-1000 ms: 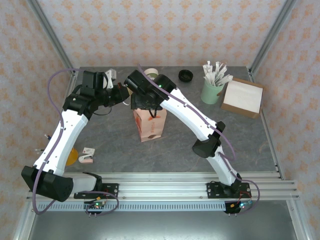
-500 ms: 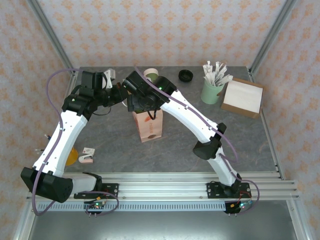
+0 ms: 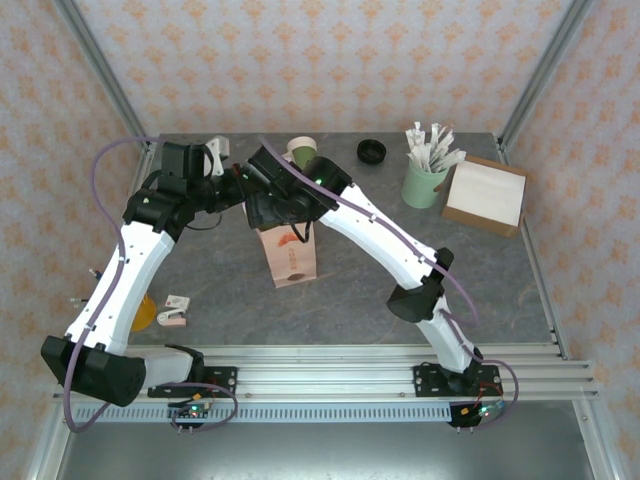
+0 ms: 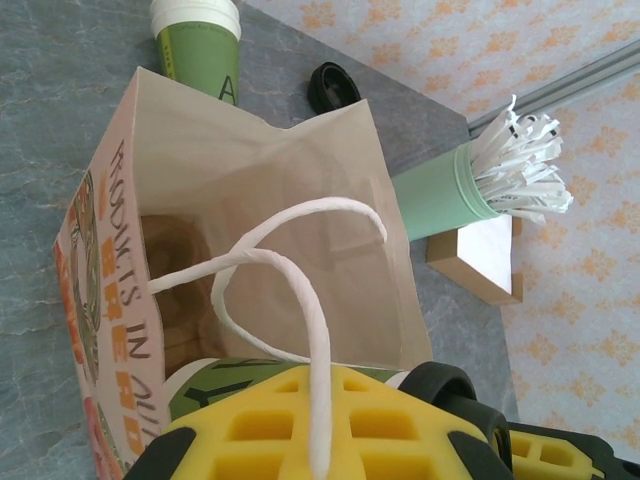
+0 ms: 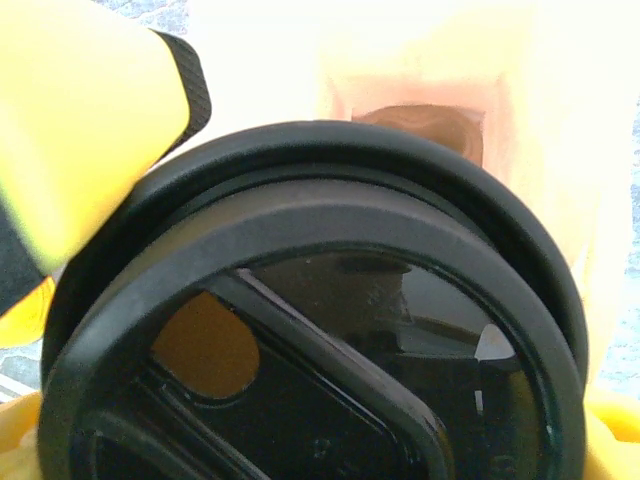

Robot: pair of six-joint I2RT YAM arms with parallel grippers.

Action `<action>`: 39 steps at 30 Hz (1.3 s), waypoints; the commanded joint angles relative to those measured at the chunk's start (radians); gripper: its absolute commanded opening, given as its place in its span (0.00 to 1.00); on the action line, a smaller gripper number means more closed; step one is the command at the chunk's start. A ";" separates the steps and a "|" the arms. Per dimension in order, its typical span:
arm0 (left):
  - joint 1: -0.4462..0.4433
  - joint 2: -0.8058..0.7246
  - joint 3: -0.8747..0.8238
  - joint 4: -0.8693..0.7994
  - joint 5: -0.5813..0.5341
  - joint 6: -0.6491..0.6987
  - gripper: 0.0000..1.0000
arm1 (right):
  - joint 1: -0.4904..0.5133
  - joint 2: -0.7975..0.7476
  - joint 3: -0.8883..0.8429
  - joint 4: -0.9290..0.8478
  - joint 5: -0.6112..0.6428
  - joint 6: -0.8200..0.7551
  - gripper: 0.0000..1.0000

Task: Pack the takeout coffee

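Where the bag (image 3: 290, 262) now stands: middle of the counter (image 3: 350, 295), under both arms, leaning, mouth open.
Change over the last second: the bag has slid a little to the left and shows more of its printed side. The right tool (image 3: 272, 208) and its load have drifted left with it and remain over the mouth.
Meaning for the task: judged to be lining up, with the opening brought under the cup; the drop is not yet made.
Left tool (image 3: 240, 190): closed tight on the bag's white twisted handle (image 4: 318, 350), pulling the mouth open.
Right tool: jaws spread wide and clamped round the lidded cup (image 5: 310, 330).
Lidded cup: held at the bag's near rim, above the opening and not yet inside. The bag's brown interior shows past the lid.
Open cup (image 3: 300, 150): upright at the back of the counter, just behind the bag, without a lid.
Loose lid (image 3: 372, 151): flat on the counter, right of the open cup and apart from it.
Unmoved since the earlier view: open cup, loose lid, mint cup of sticks (image 3: 424, 183), box (image 3: 485, 195).
Left to do, as judged: lower and release the held cup, then lid and pack the second.
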 commanded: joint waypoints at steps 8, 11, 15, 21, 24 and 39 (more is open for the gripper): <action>-0.011 -0.014 -0.009 0.002 0.025 -0.016 0.00 | 0.042 -0.033 -0.006 0.100 0.036 -0.016 0.54; -0.010 -0.014 -0.007 0.004 0.026 -0.014 0.00 | 0.025 -0.001 0.001 0.050 0.017 0.017 0.54; -0.011 -0.017 -0.006 -0.001 0.033 0.019 0.00 | -0.027 -0.031 -0.099 0.037 0.007 0.085 0.53; -0.011 -0.039 -0.022 0.007 0.060 0.065 0.00 | -0.056 0.007 -0.021 -0.075 0.041 0.138 0.51; -0.011 -0.047 -0.050 0.046 0.118 0.058 0.00 | -0.060 0.042 0.013 -0.122 0.029 0.149 0.51; -0.006 -0.079 -0.125 -0.038 0.009 0.175 0.00 | -0.098 -0.045 -0.039 0.000 0.006 0.200 0.49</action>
